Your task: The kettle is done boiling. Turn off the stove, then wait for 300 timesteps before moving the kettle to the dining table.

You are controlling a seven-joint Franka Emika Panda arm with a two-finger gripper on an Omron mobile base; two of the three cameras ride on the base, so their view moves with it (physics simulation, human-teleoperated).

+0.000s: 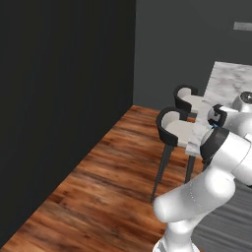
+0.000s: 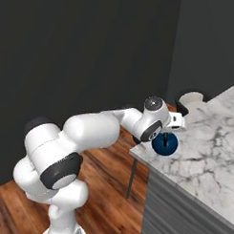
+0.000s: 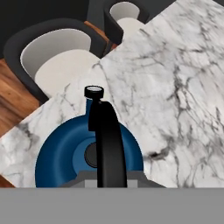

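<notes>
The blue kettle (image 2: 164, 144) sits at the marble worktop's (image 2: 209, 141) corner under the tool (image 2: 166, 132), whose grip I cannot tell. Placement step, seemingly; next comes release and lifting clear.

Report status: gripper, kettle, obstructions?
Gripper over kettle, jaw state unclear. Kettle above dining table near corner; contact unclear. Two chairs beside the edge, nothing blocking.
</notes>
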